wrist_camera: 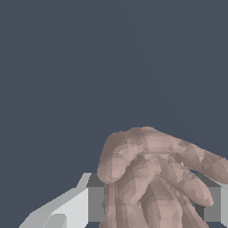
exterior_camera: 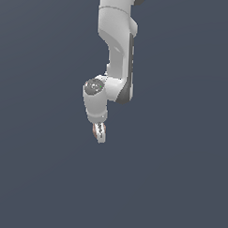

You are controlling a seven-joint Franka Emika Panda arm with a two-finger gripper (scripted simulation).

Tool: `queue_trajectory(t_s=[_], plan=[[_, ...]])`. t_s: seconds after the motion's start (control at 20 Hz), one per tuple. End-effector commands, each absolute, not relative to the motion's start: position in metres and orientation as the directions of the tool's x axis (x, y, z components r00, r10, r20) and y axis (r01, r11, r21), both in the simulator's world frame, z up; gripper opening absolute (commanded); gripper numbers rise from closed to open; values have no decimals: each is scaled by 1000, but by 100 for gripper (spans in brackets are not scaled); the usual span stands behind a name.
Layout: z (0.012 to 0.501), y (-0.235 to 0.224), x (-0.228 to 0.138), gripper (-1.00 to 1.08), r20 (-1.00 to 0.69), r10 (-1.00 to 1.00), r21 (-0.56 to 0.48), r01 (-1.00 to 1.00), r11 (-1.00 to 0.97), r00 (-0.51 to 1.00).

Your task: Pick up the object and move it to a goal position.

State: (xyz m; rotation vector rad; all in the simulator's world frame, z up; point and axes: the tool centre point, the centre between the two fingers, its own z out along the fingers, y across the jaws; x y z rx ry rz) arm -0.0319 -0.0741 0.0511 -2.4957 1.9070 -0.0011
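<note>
The gripper (exterior_camera: 100,132) is hanging at the end of the white arm (exterior_camera: 117,50), pointing downward in the exterior view, and its fingers are clamping the object (exterior_camera: 97,130) between them. In that view only a sliver of brownish-pink is showing at the fingertips, on the side toward the exterior view's left; the rest is hidden by the white fingers.

Around the gripper, a plain slate-grey ground (exterior_camera: 178,184) is filling both views. The only thing crowding the object is the gripper itself.

In the wrist view the object (wrist_camera: 156,178) is looming large between the grey pads (wrist_camera: 95,204). It is lumpy and faceted, with several finger-like ridges fanning out from the pads. One rounded knob is jutting toward one pad and a longer ridge is stretching across to the other. Its true long axis cannot be told, since the picture's edge is cutting it off.
</note>
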Motion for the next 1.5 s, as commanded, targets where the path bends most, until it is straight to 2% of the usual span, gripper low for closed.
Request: queue_trajectory(t_s=[0.0,0.35,0.7,1.45], plan=[[50,-74,-32,-100,0,-965,0,-965,-263,263],[60,-71,-34,-100,0,-965,-1,-965,-263,263],[91,-60,-41,-100,-1,-965,-1,-965,-263,263],[229,-12,-71,-100,1,-965,0,-965,-260,260]])
